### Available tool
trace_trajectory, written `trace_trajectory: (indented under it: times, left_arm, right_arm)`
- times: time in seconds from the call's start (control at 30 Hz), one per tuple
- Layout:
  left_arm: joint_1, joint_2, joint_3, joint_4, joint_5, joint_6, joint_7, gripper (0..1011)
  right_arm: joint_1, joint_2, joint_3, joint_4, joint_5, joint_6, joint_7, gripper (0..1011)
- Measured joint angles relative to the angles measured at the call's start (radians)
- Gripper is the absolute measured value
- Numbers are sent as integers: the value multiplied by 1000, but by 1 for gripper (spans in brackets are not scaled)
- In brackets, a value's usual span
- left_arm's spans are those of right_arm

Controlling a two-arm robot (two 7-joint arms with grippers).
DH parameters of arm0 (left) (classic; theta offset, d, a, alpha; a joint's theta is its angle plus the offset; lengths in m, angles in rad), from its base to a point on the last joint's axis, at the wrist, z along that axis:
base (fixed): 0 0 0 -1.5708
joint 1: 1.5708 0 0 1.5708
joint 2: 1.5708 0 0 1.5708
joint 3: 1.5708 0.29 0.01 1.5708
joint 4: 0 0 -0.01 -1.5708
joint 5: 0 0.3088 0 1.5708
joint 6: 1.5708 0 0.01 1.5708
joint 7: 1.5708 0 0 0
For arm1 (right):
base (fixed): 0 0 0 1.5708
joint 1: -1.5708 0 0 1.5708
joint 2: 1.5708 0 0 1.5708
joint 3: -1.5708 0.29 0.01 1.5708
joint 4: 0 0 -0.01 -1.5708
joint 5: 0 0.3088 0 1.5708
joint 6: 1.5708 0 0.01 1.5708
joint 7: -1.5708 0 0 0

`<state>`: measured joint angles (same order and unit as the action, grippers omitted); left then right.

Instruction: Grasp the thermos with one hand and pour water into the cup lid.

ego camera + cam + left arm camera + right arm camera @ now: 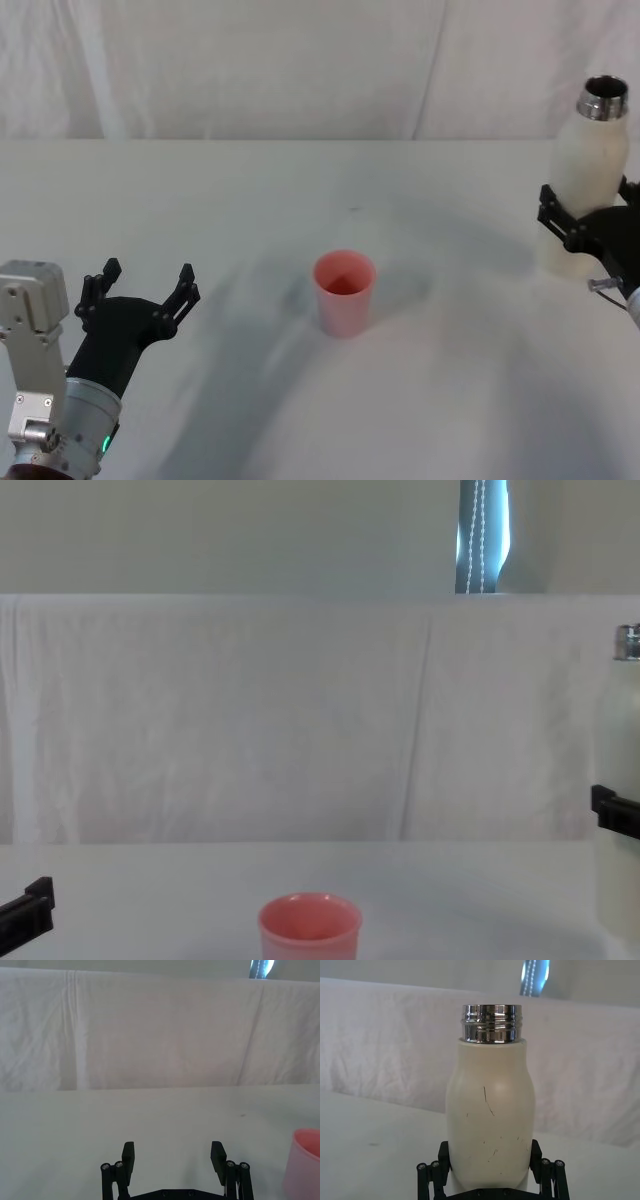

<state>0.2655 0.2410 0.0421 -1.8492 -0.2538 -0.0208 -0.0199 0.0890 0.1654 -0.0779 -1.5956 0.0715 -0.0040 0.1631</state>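
Observation:
The cream-white thermos (590, 170) stands upright at the far right of the table, its steel neck uncapped. My right gripper (588, 208) is shut on its lower body, and the black fingers (445, 1154) press both sides of the thermos (490, 1110). The pink cup lid (344, 290) stands upright at the table's centre, well to the left of the thermos. Near the front left edge my left gripper (140, 285) hovers open, holding nothing, with the cup lid (305, 1165) off to its side. The water is out of view.
A white cloth covers the table (300, 200), and a white sheet (250, 710) hangs behind it. Bare table lies between the cup lid and the thermos.

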Motion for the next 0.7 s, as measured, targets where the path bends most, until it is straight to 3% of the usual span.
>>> trace_trajectory:
  times: [0.7]
  left_arm:
    - [0,0,0,0,0,0,0,1001]
  right_arm:
    - [-61,-5,37,11,74,-72,7,958]
